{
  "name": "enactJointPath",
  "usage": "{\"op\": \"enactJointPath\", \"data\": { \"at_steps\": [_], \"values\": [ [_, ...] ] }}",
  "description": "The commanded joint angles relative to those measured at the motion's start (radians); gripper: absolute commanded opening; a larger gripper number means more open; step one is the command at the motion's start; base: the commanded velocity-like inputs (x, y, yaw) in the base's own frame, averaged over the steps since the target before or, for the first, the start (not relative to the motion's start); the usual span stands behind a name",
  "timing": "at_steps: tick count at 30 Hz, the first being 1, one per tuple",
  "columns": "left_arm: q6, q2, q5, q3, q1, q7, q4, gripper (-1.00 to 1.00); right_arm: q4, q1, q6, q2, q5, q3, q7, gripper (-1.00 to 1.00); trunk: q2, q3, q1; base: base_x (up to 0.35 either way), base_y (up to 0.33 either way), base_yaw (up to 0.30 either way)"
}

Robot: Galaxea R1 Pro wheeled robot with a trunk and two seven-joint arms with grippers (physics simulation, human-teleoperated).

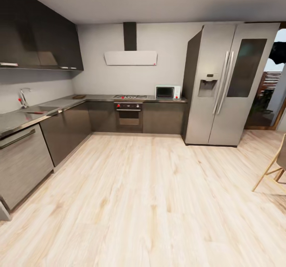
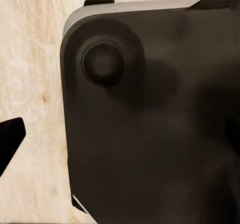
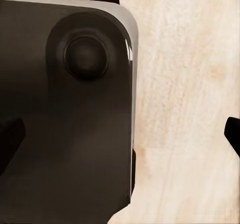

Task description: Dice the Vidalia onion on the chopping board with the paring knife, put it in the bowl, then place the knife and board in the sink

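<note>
Head view finds the sink [image 1: 39, 109] far left, set in the steel desk [image 1: 16, 119] beneath its faucet [image 1: 24, 97]; onion hidden. End effectors' spread: cannot tell. Best roll across the wood floor [image 1: 151, 195], squaring up close to the basin.

Dark rounded base [image 2: 150, 134] with grey edge and round boss [image 3: 86, 56].

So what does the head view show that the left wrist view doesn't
Head view alone: the kitchen, with the sink and faucet on the left countertop, the oven, microwave and fridge.
Left wrist view alone: a dark rounded panel of the robot's base, seen close from above.
Both: the pale wood floor.
</note>
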Motion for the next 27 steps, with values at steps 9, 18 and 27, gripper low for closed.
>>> {"op": "enactJointPath", "data": {
  "at_steps": [9,18,27],
  "values": [
    [-0.001,-0.011,0.000,0.002,0.000,-0.002,-0.004,1.00,0.000,-0.001,-0.033,0.000,0.001,0.003,-0.002,1.00,0.000,-0.007,0.000,0.000,0.000,0.269],
    [-0.001,-0.022,0.000,0.000,0.000,-0.004,-0.004,1.00,0.000,0.000,-0.048,0.000,0.001,0.003,-0.002,1.00,0.000,-0.015,0.000,0.000,0.000,0.236],
    [-0.001,-0.017,0.000,0.001,0.000,0.003,-0.004,1.00,0.000,0.000,-0.047,0.001,0.000,0.002,-0.003,1.00,0.000,-0.015,0.000,0.217,-0.137,0.286]
  ]
}}
